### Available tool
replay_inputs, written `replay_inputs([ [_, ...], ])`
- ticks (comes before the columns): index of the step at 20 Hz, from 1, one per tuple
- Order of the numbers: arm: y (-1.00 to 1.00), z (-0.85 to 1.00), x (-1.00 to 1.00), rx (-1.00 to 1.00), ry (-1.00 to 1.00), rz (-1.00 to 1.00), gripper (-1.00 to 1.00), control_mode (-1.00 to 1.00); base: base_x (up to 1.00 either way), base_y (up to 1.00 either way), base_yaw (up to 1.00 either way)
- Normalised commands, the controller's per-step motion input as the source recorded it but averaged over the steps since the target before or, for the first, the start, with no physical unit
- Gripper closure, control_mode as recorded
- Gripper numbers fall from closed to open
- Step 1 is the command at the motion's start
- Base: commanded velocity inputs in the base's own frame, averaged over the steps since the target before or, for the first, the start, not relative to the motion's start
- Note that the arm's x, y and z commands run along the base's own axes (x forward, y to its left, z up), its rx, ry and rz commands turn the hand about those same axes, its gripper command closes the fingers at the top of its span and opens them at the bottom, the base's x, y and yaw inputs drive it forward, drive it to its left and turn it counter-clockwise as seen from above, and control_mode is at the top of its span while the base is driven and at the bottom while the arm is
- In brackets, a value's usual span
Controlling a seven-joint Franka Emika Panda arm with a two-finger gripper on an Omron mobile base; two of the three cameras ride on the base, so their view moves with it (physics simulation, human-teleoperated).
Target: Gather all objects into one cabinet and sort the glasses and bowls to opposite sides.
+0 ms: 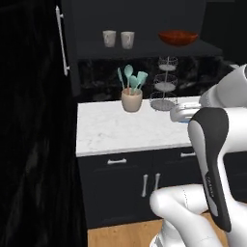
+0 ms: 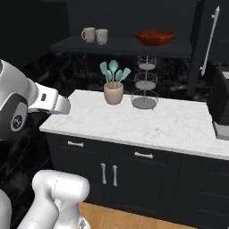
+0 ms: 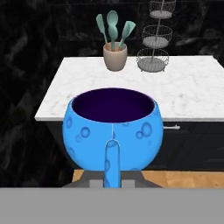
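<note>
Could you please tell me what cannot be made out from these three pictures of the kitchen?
- Gripper fingers: in the hand view the blue mug partly covers them; in the left base view the arm's own links hide the gripper.
- Blue mug's underside: turned away from the camera in the hand view.
- Insides of the two cups and the red-brown bowl: hidden by their own walls from below.
- Black appliance: cut by the right edge.

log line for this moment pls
gripper: shut on blue mug | carried: in front of counter | on shelf: two cups, red bowl | left: blue mug to shelf
</note>
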Motion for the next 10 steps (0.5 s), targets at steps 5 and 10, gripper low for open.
replay_inputs([
  [5, 0.0, 0.0, 0.0, 0.0, 0.0, 0.0, 1.0, 1.0, 0.59, 0.03, -0.39],
  [10, 0.0, 0.0, 0.0, 0.0, 0.0, 0.0, 1.0, 1.0, 0.51, 0.07, -0.36],
])
